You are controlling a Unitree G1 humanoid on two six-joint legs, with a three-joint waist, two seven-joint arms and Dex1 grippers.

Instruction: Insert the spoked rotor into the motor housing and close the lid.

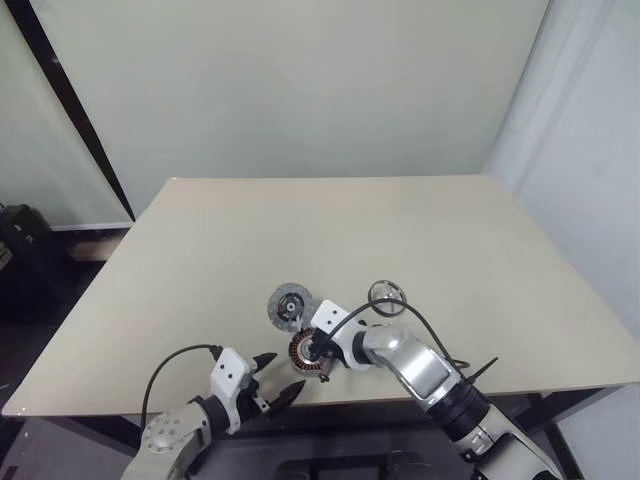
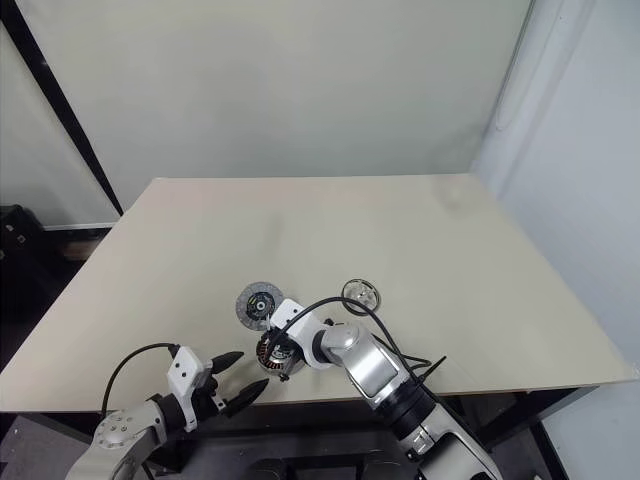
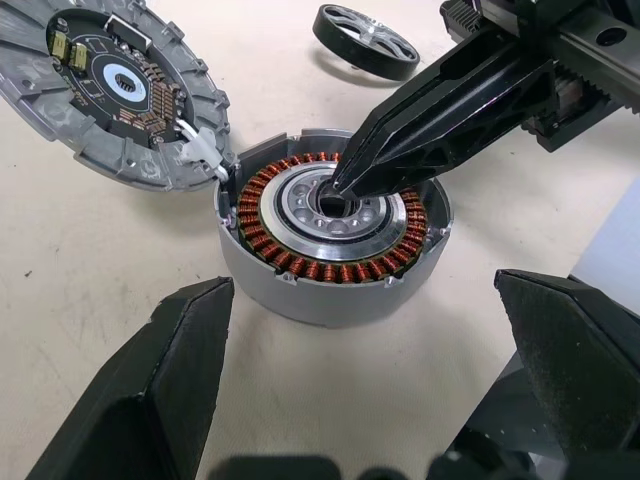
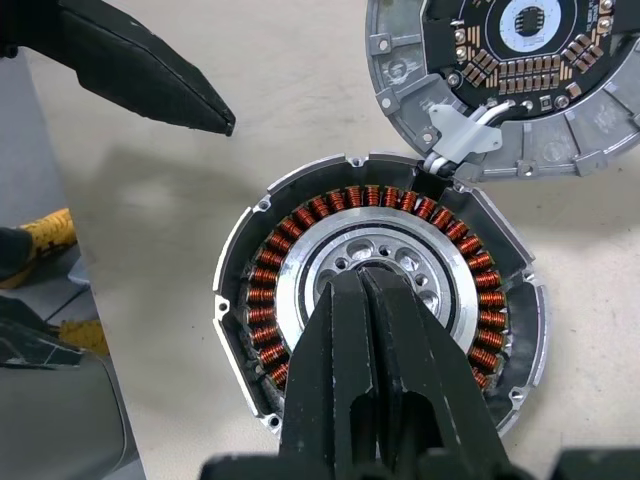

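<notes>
So the round squat motor housing (image 3: 330,245) with its ring of copper-brown windings around a silver centre hub sits near the front edge of the pale beige surface (image 1: 400,230), open side up. The right gripper (image 4: 365,285) has its two black fingers pressed flat together with nothing between them, and the joined tip is poked down onto the dark bore in the middle of the silver hub (touching or just barely inside, hard to call).

The lid (image 3: 110,90), a flat round grey metal disc, lies face-up right beside the housing, its edge touching the housing's rim. You can see a dark circuit board with copper pads on its upturned face, and a short white wire bundle (image 3: 200,152) runs from it over into a notch in the housing wall, so the two are tethered.

The spoked rotor (image 3: 365,40), a small shiny silver wheel with open gaps and a dark outer band, is lying flat on the surface a bit behind the housing and off to the robot's right, not touching anything. Not in the housing yet.

The left gripper (image 1: 275,377) hangs just above the surface near its front edge, to the left of the housing, jaws spread wide and holding nothing. In its wrist view the housing sits between its two black fingers (image 3: 150,390) but farther out, well clear of both.

A black cable (image 1: 420,320) loops over the right arm near the rotor.
</notes>
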